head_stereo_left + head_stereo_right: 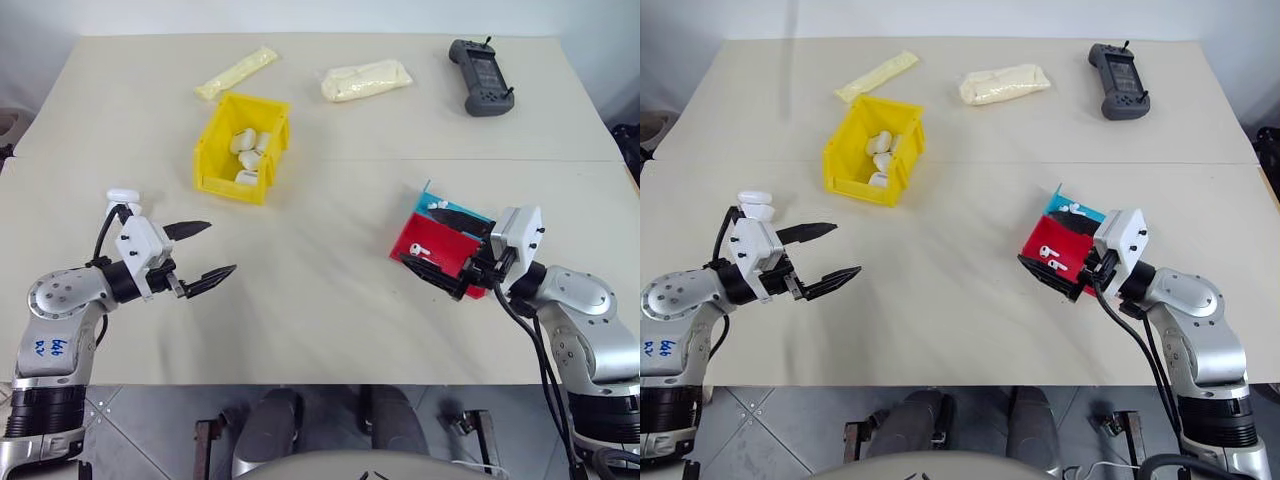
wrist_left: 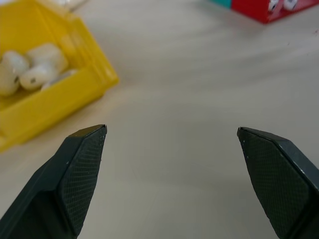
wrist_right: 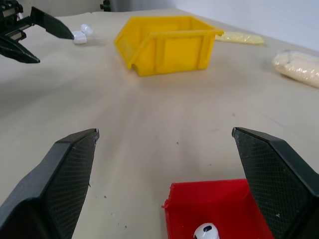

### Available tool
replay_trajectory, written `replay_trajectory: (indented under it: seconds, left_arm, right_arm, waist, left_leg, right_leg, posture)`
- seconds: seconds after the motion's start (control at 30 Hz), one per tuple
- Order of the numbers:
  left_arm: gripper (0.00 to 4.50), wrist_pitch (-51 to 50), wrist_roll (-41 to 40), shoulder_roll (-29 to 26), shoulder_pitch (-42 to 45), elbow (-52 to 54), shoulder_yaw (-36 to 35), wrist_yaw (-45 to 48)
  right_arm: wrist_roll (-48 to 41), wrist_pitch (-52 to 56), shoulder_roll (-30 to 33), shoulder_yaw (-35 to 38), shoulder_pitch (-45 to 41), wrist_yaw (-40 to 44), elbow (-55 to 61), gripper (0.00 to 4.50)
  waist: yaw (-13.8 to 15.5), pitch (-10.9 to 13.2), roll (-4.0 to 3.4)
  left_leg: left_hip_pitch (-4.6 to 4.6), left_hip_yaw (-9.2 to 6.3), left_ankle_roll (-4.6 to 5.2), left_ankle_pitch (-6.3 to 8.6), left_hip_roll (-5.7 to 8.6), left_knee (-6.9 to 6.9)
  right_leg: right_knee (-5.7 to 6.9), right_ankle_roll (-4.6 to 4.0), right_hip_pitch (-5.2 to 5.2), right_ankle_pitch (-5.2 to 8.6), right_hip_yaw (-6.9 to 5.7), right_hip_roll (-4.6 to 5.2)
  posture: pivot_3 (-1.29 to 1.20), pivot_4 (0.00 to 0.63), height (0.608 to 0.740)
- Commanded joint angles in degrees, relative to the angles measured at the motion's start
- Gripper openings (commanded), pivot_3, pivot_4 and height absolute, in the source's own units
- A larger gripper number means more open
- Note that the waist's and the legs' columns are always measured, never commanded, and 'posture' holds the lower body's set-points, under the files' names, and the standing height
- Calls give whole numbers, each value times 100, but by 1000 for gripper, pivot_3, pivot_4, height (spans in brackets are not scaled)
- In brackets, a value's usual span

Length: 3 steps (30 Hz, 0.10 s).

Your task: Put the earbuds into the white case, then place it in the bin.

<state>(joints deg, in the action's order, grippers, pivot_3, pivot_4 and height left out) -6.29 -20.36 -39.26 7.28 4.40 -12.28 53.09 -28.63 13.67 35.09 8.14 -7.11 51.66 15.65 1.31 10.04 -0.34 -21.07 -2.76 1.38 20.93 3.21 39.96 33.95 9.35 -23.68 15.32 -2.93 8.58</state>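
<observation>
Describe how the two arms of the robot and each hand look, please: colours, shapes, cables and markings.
Both arms are rounded silver-grey shells with black joints. The left hand and the right hand each have a white boxy mount and two black pointed fingers with textured pads. Black cables loop along both wrists. Blue handwriting marks the left arm's shell.

Left gripper (image 1: 203,252): I have its jaws spread wide with bare table (image 1: 310,300) between and ahead of the tips.
Ahead and outward of it: the bin (image 1: 243,146), holding white cases (image 1: 250,148), blocks that line.
Behind its wrist: a loose white case (image 1: 122,197) sits close.
Right gripper (image 3: 164,133): jaws wide; the red and blue tray (image 1: 1065,245) lies right under them.
Between both grippers: I see open tabletop, free to cross.
</observation>
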Motion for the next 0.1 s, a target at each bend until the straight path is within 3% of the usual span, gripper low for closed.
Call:
replay_trajectory:
  seconds: [0.03, 0.1]
  left_arm:
    - [4468, 5, -97, 67, 125, 227, 22, -95]
    - [4468, 4, -100, 91, 150, 222, 41, -98]
  right_arm:
    - [8, -109, 87, 184, 56, -11, 82, 4500]
    - [7, -96, 73, 199, 82, -36, 95, 4500]
  waist:
    - [-3, 0, 0]
    - [-6, 0, 0]
  left_leg:
    - [0, 0, 0, 0, 0, 0]
    - [-1, 2, 0, 0, 0, -1]
  right_leg:
    - [1, 0, -1, 0, 0, -1]
    - [0, 0, -2, 0, 0, -2]
  posture:
    - [0, 150, 740]
    - [0, 150, 740]
